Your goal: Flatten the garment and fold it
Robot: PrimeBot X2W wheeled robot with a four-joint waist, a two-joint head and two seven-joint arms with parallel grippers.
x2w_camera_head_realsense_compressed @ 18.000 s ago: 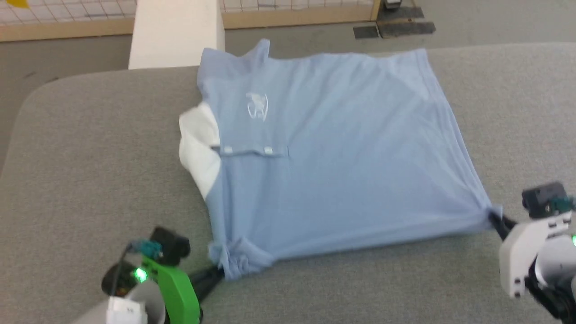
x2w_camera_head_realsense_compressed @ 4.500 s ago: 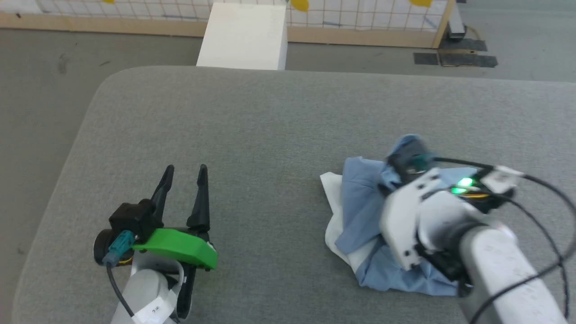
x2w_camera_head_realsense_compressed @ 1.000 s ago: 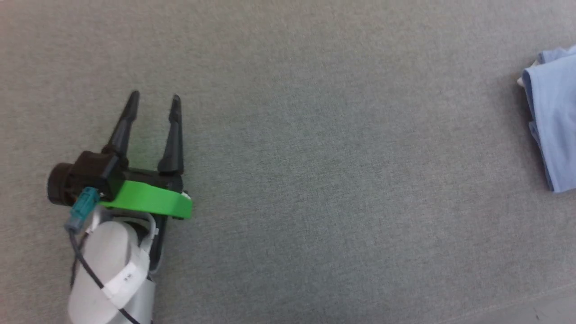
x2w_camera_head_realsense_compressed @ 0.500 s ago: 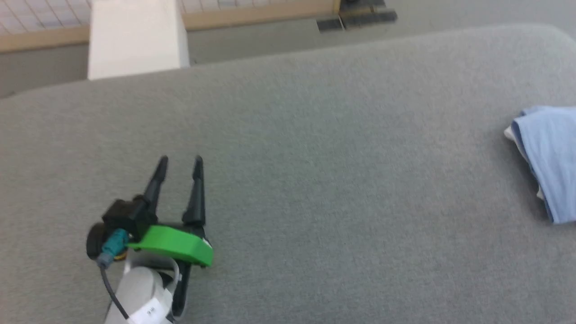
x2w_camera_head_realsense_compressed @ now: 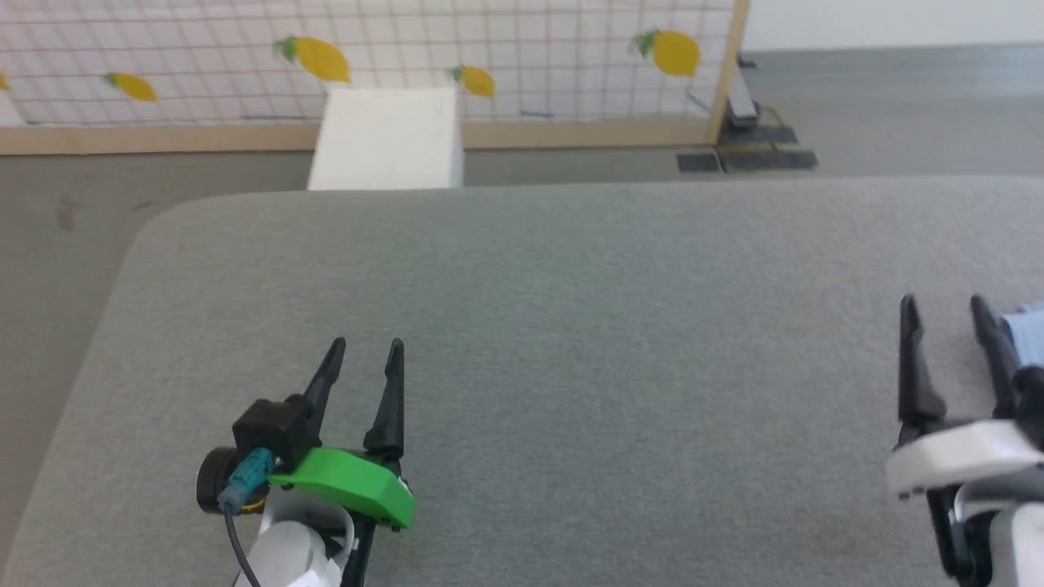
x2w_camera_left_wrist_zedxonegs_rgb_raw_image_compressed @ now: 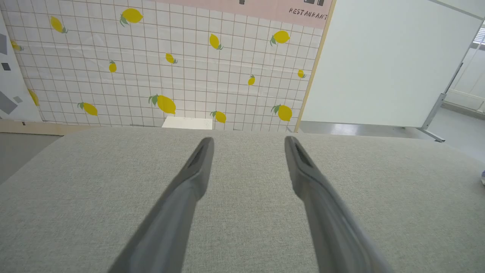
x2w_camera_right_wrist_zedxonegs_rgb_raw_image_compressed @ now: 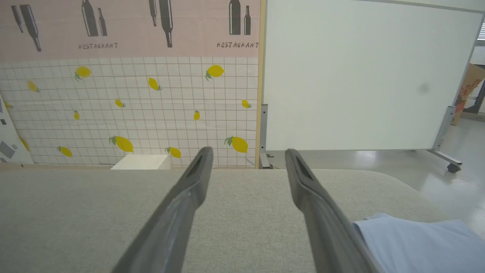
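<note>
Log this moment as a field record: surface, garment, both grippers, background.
surface: grey fabric table
garment: light blue, lying on the table just right of the right gripper; cut off by the frame, so fold state unclear
left gripper: open, empty, over bare table
right gripper: open, empty, beside the garment
background: white box beyond the table's far edge; lemon-print grid panel behind it

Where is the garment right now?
The garment lies on the grey surface at the head view's far right edge, just right of the open right gripper.
</note>
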